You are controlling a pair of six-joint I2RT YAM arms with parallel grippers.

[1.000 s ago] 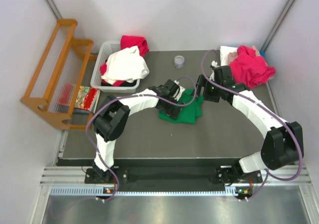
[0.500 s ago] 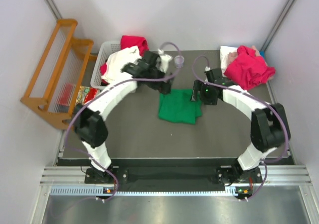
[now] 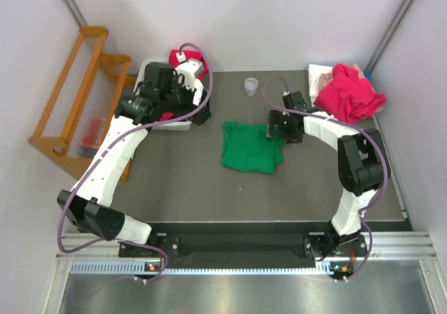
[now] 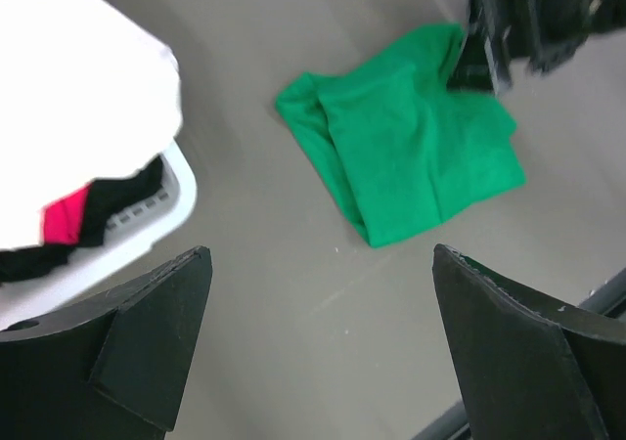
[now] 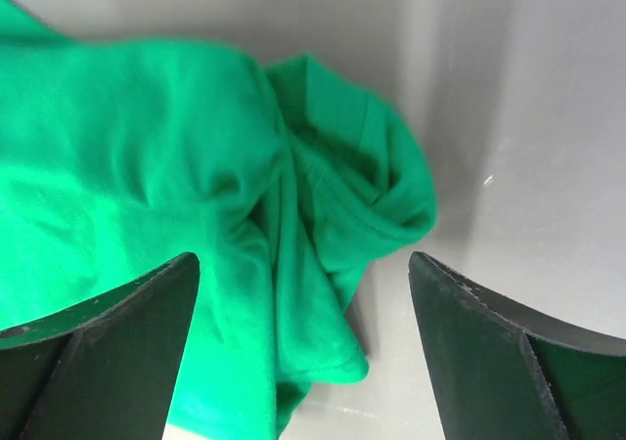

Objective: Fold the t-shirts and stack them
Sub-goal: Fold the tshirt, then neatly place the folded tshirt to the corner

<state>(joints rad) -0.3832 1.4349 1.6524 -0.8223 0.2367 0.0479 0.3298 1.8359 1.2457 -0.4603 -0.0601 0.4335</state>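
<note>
A bright green t-shirt (image 3: 250,148) (image 4: 411,156) (image 5: 196,196) lies folded on the dark mat near the middle. My right gripper (image 3: 281,127) (image 5: 303,362) hangs open over its bunched back-right corner, nothing held. My left gripper (image 3: 198,111) (image 4: 323,362) is open and empty beside the white basket (image 3: 148,70) (image 4: 156,215), above bare mat. The basket holds a white t-shirt (image 4: 68,117) and a magenta-red one (image 3: 190,57), partly hidden by the left arm. Another magenta-red t-shirt (image 3: 349,94) lies crumpled at the back right on white and pale pink cloth (image 3: 320,73).
A wooden rack (image 3: 77,98) stands at the mat's left edge. A small clear cup (image 3: 251,86) sits at the back of the mat between the basket and the red pile. Walls close in at the back and on both sides.
My left arm has swung off the green t-shirt, back and left to the basket. The right gripper has come down over the shirt's corner and its jaws have widened.
</note>
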